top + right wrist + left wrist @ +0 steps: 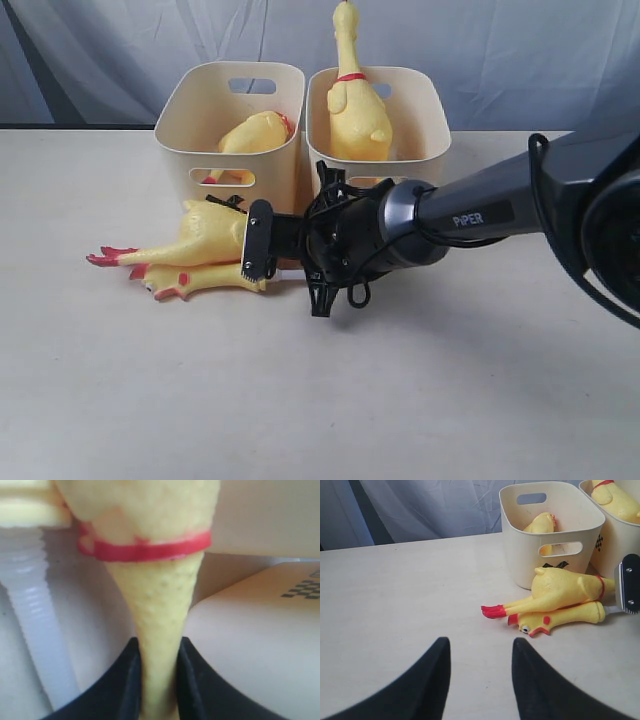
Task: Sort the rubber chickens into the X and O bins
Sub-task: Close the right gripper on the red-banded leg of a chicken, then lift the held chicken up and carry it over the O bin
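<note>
A large rubber chicken (200, 235) with a red collar lies on the table in front of the left bin (190, 110). My right gripper (256, 240) reaches across and is shut on its neck (157, 630), just below the collar. A small rubber chicken (205, 280) with a white stem (35, 605) lies right beside it. Another chicken (255, 133) lies inside the left bin, and one (355, 110) stands upright in the right bin (425, 120). My left gripper (480, 647) hangs open over bare table, away from the chickens (560, 587). Only part of the left bin's black mark (555, 565) shows, so I cannot read it.
The two cream bins stand side by side at the back of the table, before a pale blue curtain (520, 50). The right arm (480, 215) stretches low across the table in front of the right bin.
</note>
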{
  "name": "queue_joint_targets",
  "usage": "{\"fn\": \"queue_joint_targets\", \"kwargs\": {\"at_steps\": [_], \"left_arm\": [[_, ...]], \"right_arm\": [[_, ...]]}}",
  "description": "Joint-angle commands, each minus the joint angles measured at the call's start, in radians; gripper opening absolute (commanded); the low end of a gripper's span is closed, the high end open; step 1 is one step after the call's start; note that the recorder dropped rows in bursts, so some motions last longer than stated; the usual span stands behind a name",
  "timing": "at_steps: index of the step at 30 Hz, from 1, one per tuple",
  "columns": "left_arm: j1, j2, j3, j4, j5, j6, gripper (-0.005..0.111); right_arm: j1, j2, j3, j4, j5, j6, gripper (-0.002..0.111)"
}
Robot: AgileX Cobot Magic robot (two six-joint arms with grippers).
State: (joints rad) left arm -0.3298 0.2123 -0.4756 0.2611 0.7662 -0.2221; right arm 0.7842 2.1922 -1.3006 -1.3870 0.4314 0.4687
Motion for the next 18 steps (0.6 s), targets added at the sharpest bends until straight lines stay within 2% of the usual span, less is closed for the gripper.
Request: {"fn": "queue_joint_targets", "kwargs": {"at_steps": [1,9,18], "left_arm": [[-0.001,-0.008,0.004,-0.003,-0.012,-0.001,0.039],[-0.001,-0.008,0.004,-0.003,-0.012,-0.001,0.039],[-0.001,-0.008,0.004,-0.003,-0.012,-0.001,0.039]], "right_arm": [[0.024,-0.002,-0.001,0.003,0.059,0.004,-0.001],[0.096,-0.074,-0.001,0.012,0.109,0.004,-0.001],[0.101,-0.175,-0.001,0.139,0.181,-0.028,-0.001]]}}
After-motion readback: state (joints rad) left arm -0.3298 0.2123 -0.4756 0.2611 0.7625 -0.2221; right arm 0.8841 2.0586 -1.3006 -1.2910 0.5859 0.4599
